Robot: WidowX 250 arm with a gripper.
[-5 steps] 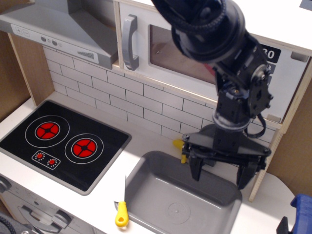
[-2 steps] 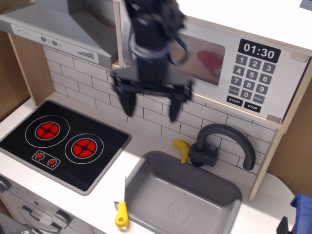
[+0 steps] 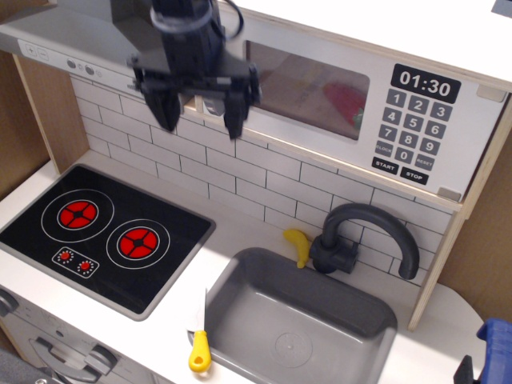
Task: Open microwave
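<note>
The white toy microwave [image 3: 376, 112] sits at the upper right, door closed, with a clear window [image 3: 308, 80], black clock display reading 01:30 [image 3: 426, 82] and grey keypad. Its grey bar handle at the door's left edge is hidden behind my gripper. My black gripper [image 3: 200, 116] hangs in front of the microwave's left edge, fingers pointing down and spread open, holding nothing. Its fingertips [image 3: 169, 118] reach down over the white tile wall.
The grey slanted range hood [image 3: 72, 48] is at upper left. Below lie a black two-burner stove [image 3: 104, 232], a grey sink [image 3: 296, 328] with a dark faucet [image 3: 368, 236], a yellow banana [image 3: 298, 244], and a yellow-handled knife [image 3: 198, 340].
The gripper swept from above the sink at right, up and left across the microwave front, to the door's left edge. The faucet and keypad came into view. It stayed open.
</note>
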